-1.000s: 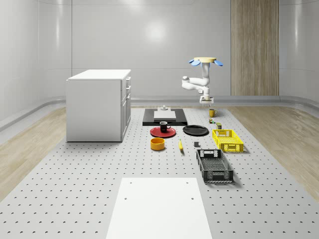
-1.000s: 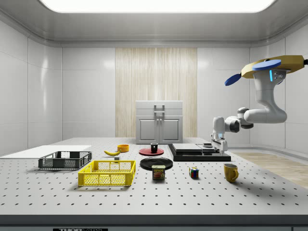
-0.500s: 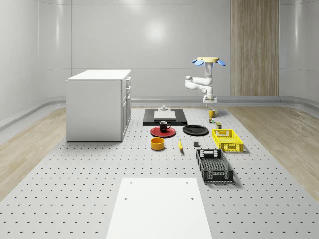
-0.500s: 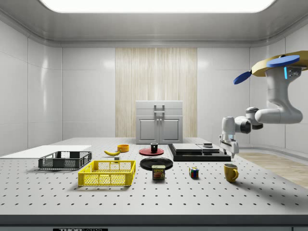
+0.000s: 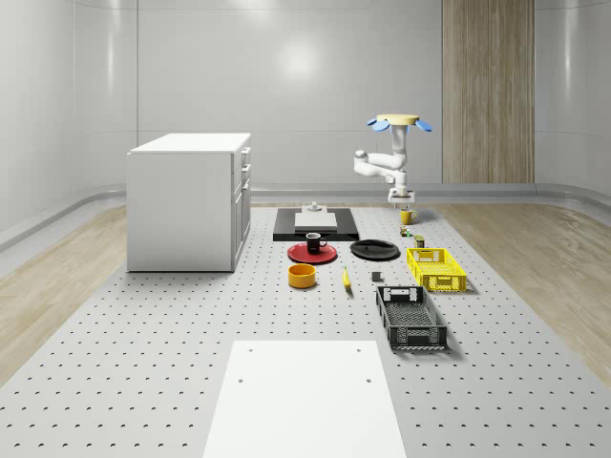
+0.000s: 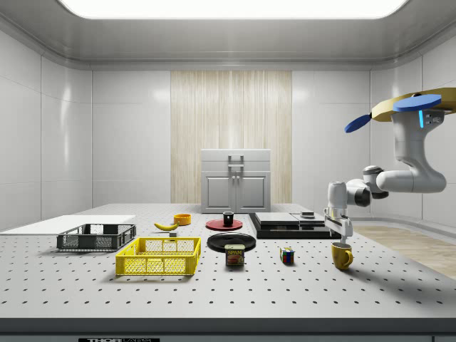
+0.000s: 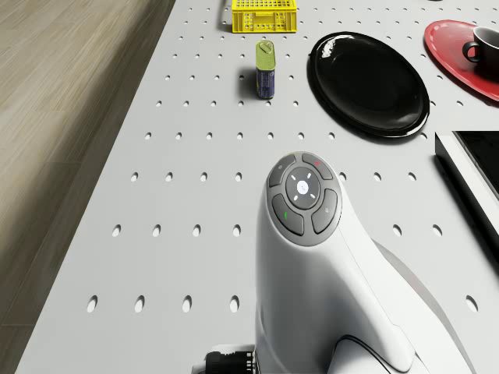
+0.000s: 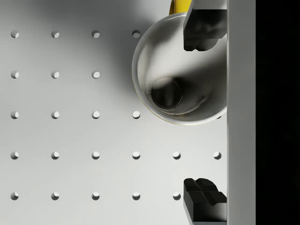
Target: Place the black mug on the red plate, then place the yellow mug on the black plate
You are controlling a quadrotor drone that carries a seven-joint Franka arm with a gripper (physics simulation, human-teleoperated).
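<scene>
The yellow mug (image 6: 342, 256) stands upright near the table's far right edge (image 5: 407, 217). The drone (image 5: 399, 122) hovers above and just beyond it (image 6: 417, 107). My gripper (image 6: 343, 232) hangs just above the mug, pointing down. In the wrist view the gripper (image 8: 205, 114) is open, with one fingertip (image 8: 205, 28) over the mug's (image 8: 180, 70) rim near its handle and the other fingertip (image 8: 205, 199) well outside it. The black mug (image 5: 315, 242) sits on the red plate (image 5: 304, 256). The black plate (image 5: 374, 250) lies beside it, bare (image 7: 368, 84).
A can (image 7: 267, 68) and a small cube (image 6: 287, 256) stand between the yellow mug and the yellow crate (image 5: 436, 268). A black slab (image 5: 316, 224) lies behind the plates. Nearer are a black crate (image 5: 410, 318), an orange bowl (image 5: 303, 276) and a banana (image 5: 346, 279). A white cabinet (image 5: 191, 200) stands left.
The drone and arm shifted toward the side view's right, bringing the gripper over the yellow mug, then it came down to just above the mug. The objects have not moved.
</scene>
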